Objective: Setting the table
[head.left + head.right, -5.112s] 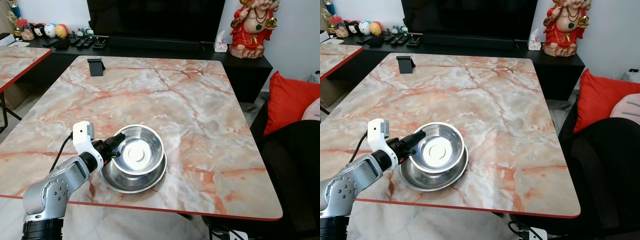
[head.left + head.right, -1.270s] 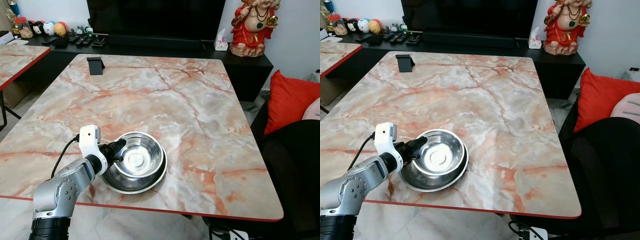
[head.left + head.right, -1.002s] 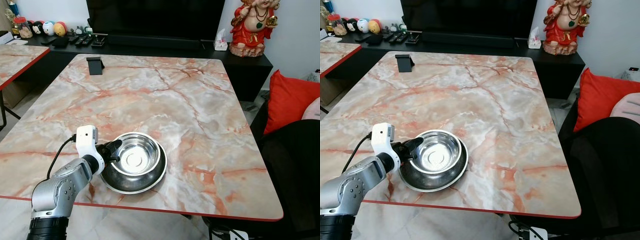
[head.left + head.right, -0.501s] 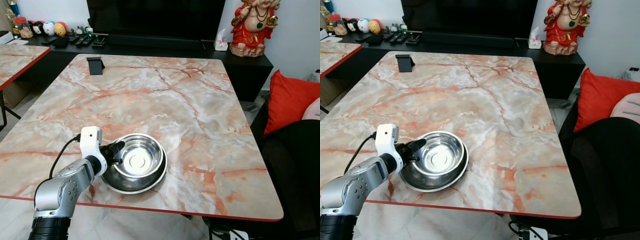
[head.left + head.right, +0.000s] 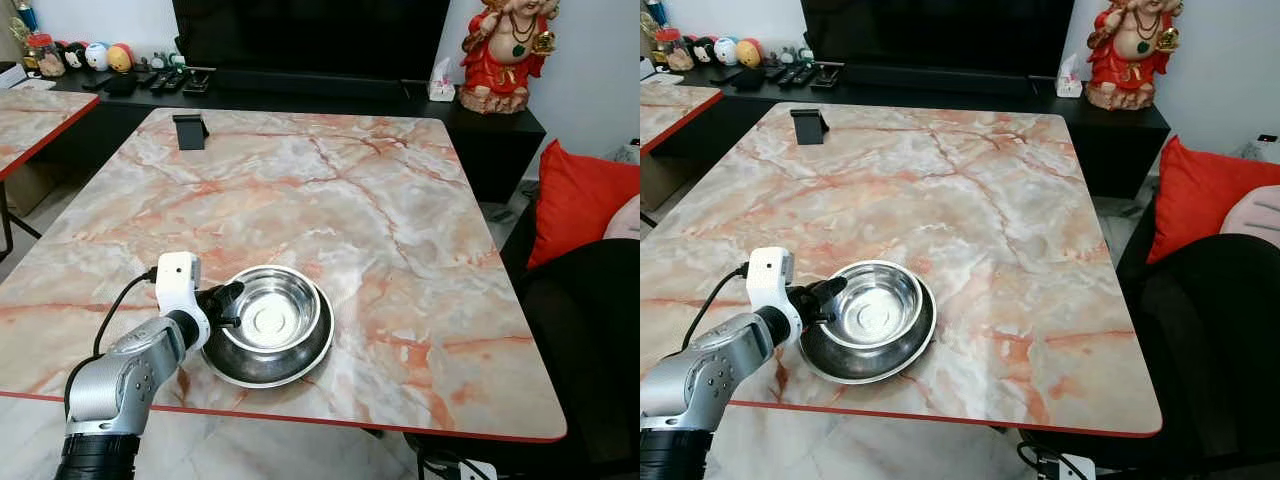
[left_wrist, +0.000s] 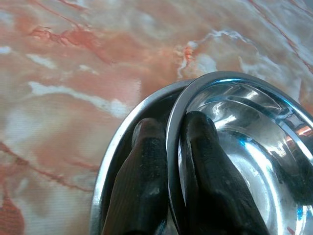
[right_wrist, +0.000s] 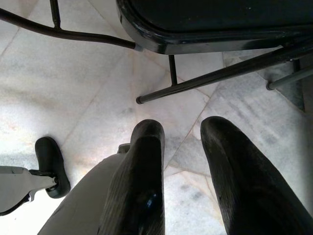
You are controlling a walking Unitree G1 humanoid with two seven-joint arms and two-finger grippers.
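Steel bowls are what I'm watching: the wide shallow outer bowl (image 5: 268,362) is sitting near the marble table's (image 5: 330,190) near edge, with the smaller polished inner bowl (image 5: 272,312) nesting in it, lower than five seconds ago. My left gripper (image 6: 168,142) is pinching the inner rim. Right gripper (image 7: 182,142) is hanging parted, empty.

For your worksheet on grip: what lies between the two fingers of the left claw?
The rim of the upper steel bowl: in the left wrist view the left claw pinches it, one finger inside, one outside above the lower bowl.
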